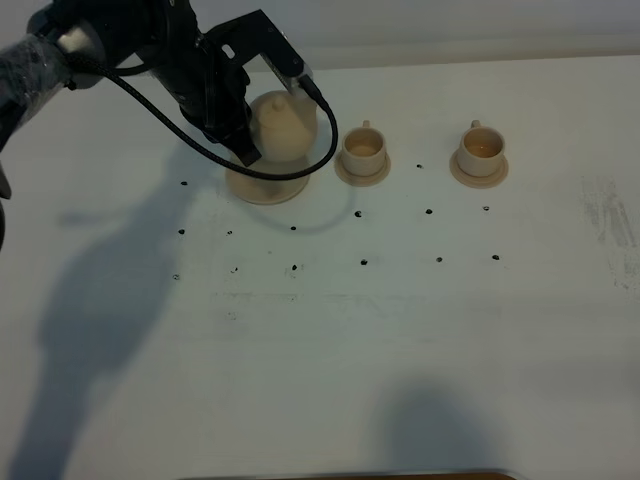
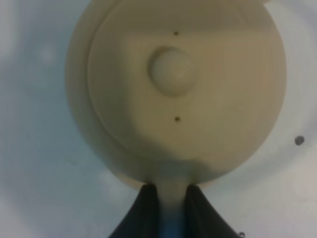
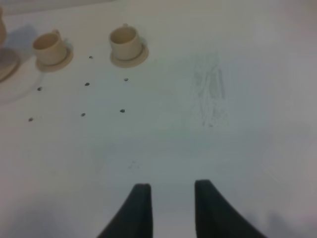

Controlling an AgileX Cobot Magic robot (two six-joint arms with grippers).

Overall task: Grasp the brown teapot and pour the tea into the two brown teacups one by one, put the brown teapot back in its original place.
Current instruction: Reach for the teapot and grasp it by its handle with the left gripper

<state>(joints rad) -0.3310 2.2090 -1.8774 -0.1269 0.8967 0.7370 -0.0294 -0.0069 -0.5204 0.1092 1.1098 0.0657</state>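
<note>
The left gripper [image 2: 172,191] has its dark fingers pinched narrow on the loop handle of the brown teapot [image 1: 287,125], which sits upright over the wide saucer [image 1: 265,190] at the back left of the white table [image 1: 350,350]; I cannot tell whether the pot touches the saucer. To its right stand the near teacup [image 1: 364,148] and the far teacup [image 1: 482,148], each on its own small saucer. The right gripper [image 3: 172,188] hangs over bare table, fingers a little apart, holding nothing.
</note>
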